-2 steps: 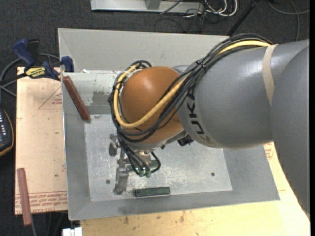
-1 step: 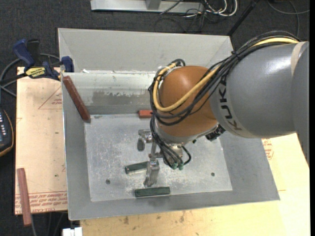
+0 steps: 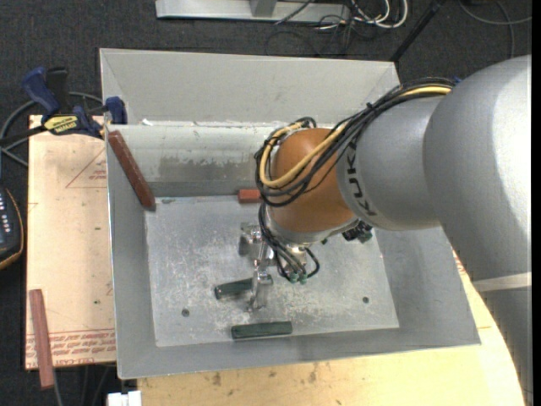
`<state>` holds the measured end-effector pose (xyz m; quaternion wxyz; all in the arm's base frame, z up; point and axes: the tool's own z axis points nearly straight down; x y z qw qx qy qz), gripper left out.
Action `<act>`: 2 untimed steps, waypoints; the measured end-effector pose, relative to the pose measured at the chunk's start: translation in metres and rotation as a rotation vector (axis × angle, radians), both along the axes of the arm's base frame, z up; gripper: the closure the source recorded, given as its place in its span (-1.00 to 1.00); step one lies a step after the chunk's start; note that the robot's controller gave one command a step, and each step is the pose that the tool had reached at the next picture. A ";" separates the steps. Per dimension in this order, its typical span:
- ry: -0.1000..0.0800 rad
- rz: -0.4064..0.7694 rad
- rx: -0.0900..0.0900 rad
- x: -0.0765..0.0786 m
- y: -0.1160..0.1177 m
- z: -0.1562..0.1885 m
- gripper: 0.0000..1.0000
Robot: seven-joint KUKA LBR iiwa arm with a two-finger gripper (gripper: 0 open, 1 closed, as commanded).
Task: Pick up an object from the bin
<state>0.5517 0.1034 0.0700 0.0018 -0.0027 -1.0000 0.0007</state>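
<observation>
My gripper (image 3: 258,291) hangs low over the front middle of the bin floor, under the orange wrist cover. A small dark grey bar (image 3: 232,291) lies on the floor just left of it, its right end reaching the gripper's tip. Whether the bar is gripped cannot be made out. A longer dark green bar (image 3: 262,330) lies flat a little nearer the front edge, apart from the gripper.
A small red-brown block (image 3: 248,195) rests at the foot of the back wall. A long brown stick (image 3: 131,170) leans along the left wall. The arm covers the bin's right side.
</observation>
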 end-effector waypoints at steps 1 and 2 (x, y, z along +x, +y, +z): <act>-0.004 0.002 0.003 0.000 0.003 0.005 1.00; -0.013 0.296 0.004 0.007 0.017 0.139 1.00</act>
